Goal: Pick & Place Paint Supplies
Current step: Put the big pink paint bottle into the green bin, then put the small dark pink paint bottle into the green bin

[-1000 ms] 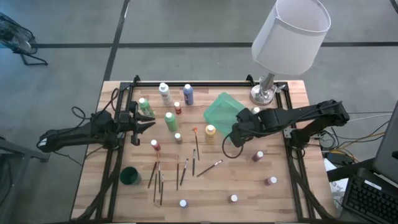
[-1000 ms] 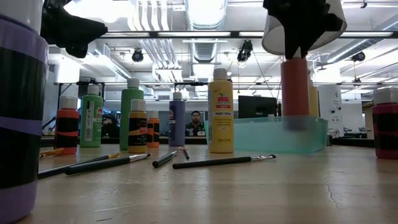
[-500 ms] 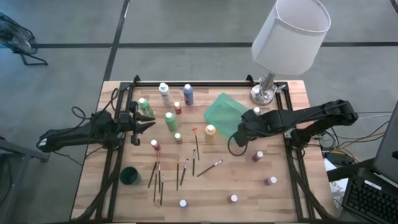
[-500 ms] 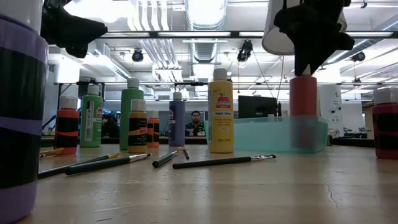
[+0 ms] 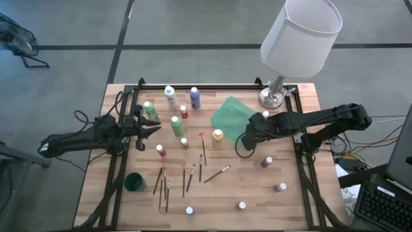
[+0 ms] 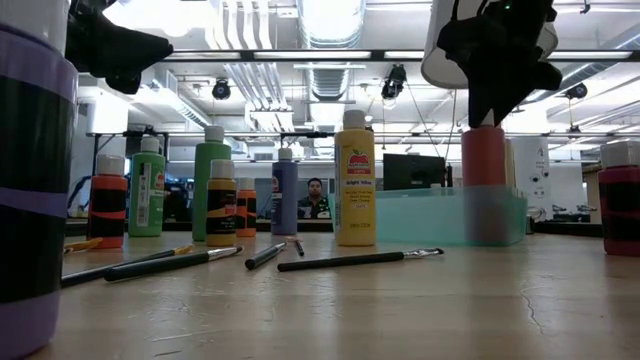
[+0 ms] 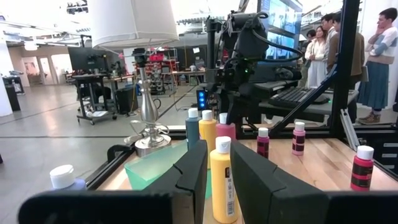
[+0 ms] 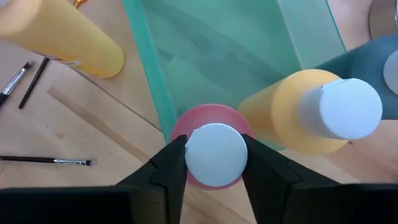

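Observation:
My right gripper hangs over the near corner of the translucent green tray, pointing steeply down. Its fingers sit on either side of the white cap of a pink paint bottle. That bottle stands upright with its lower half inside the tray. A yellow bottle and a blue one stand just outside the tray beside it. My left gripper waits level at the left, its fingers a little apart on nothing. More bottles and brushes lie on the table. My right gripper has loosened its hold on the pink bottle's white cap between its two fingers, one on each side. The fingers come from above, pointing steeply down. The bottle is upright, its base down inside the tray's near corner.
A yellow bottle stands just outside the tray, near my right gripper. Dark red bottles and white-capped ones stand at the right and near edge. A dark green cup sits near left, and a lamp at the far right.
My right gripper has come down with the pink bottle, shifting slightly sideways over the tray. The bottle, hanging above the tray wall a second ago, now stands upright with its lower half inside the tray.

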Motion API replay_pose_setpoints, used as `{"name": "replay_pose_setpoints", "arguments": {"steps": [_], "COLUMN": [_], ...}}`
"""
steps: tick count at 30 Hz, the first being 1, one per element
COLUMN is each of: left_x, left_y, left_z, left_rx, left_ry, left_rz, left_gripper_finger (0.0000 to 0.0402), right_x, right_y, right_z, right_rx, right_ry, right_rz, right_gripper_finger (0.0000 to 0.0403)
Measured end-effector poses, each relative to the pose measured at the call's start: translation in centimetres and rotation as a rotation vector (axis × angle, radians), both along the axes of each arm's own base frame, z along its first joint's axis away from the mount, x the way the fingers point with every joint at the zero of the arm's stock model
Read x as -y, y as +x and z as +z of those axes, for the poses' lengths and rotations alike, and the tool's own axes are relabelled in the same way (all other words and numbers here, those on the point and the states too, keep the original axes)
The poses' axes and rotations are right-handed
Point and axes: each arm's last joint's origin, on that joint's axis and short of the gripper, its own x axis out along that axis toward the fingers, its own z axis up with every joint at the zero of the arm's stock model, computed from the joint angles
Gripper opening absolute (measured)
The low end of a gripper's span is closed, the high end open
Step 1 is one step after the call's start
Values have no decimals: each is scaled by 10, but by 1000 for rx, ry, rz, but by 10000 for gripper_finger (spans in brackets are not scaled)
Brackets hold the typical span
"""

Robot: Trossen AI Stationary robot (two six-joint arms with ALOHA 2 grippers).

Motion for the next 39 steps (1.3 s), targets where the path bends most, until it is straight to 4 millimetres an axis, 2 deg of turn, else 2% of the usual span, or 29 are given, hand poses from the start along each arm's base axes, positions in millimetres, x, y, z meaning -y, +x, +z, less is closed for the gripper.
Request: {"name": "replay_pose_setpoints", "arguments": {"steps": [7, 16, 27, 39], "left_x": [0, 0, 0, 0], "left_y": [0, 0, 0, 0], "left_z": [0, 0, 0, 0], "left_rx": [0, 0, 2, 4], "left_ry": [0, 0, -6, -7], "left_rz": [0, 0, -1, -1], "left_gripper_finger": [76, 76, 76, 76], "right_x": [0, 0, -1, 0], "right_y": [0, 2, 6, 8], "right_z": [2, 30, 79, 112], "right_rx": [-1, 33, 149, 274], "right_ry": [19, 27, -10, -37], "right_rz": [5, 13, 130, 122], "right_gripper_finger": [216, 243, 222, 191]}}
